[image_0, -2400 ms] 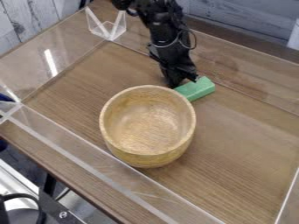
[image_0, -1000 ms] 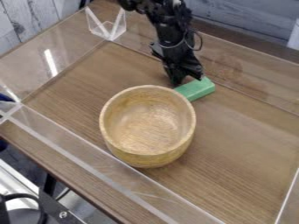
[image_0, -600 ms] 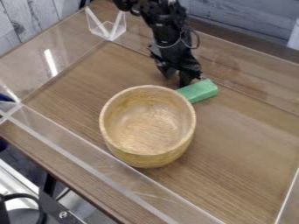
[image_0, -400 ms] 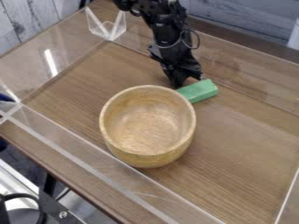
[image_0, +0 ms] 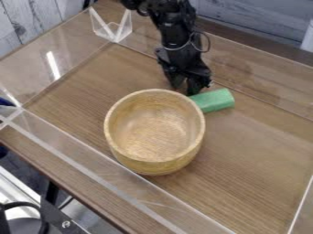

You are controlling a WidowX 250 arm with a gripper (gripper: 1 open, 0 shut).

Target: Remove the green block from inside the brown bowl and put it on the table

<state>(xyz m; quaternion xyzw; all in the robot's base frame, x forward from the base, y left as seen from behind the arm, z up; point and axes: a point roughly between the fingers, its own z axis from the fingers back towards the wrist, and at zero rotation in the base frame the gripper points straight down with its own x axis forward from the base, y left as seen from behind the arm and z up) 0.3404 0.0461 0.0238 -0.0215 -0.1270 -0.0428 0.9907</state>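
The green block (image_0: 215, 101) lies flat on the table (image_0: 251, 151), just past the right rim of the brown bowl (image_0: 153, 131). The bowl is upright and its inside shows only bare wood. My gripper (image_0: 188, 82) hangs at the end of the black arm, just up and left of the block, above the bowl's far rim. Its dark fingers stand apart and open, with nothing between them. The block is free of the fingers.
Low clear acrylic walls (image_0: 49, 64) border the tabletop on all sides. A clear acrylic bracket (image_0: 113, 26) stands at the back left corner. The black arm (image_0: 169, 23) reaches in from the top centre.
The gripper has opened and let go of the green block. The block has shifted slightly right and down and now rests free on the table.
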